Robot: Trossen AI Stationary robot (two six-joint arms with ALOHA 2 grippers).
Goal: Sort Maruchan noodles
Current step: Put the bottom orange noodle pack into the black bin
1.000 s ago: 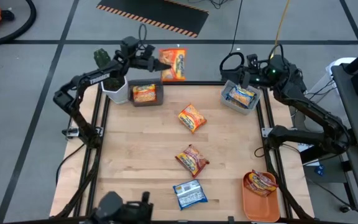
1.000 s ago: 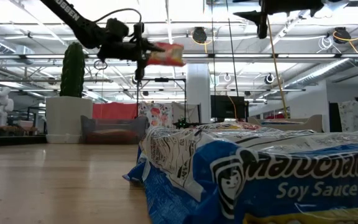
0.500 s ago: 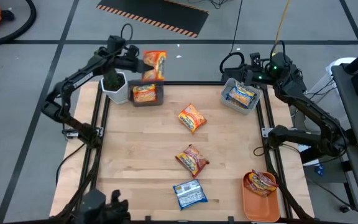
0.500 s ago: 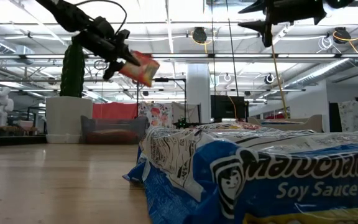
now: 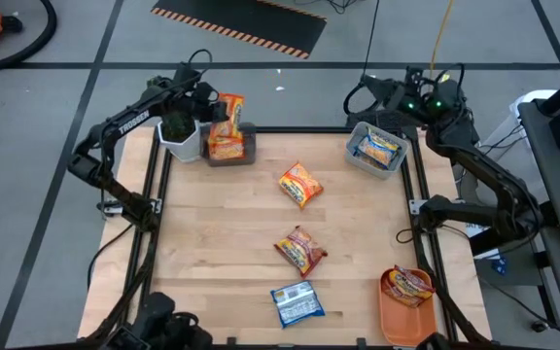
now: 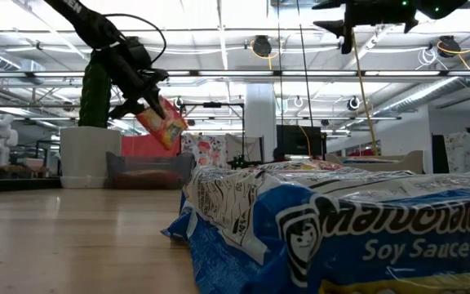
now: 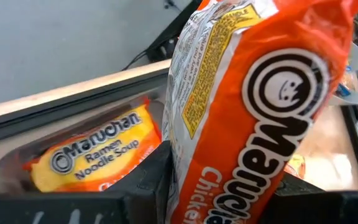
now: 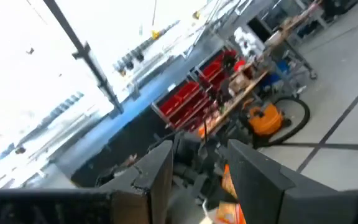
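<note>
Orange noodle packet [image 5: 227,114] is held clamped in the left gripper [image 5: 209,109], now carried down from higher and farther right to hang just above the dark bin [image 5: 244,148] at the far left corner. A matching orange packet [image 5: 226,146] is already seen lying in that bin. Release is judged close.

Right gripper [image 5: 389,94] is raised past the grey bin [image 5: 360,161] at the far right, fingers parted, nothing held; a blue packet [image 5: 378,150] lies inside.

Left on the table [image 5: 212,243]: orange packet [image 5: 300,185], dark red packet [image 5: 301,250], blue packet [image 5: 296,303] near edge. Another packet [image 5: 408,285] rests in the orange tray [image 5: 397,323].
</note>
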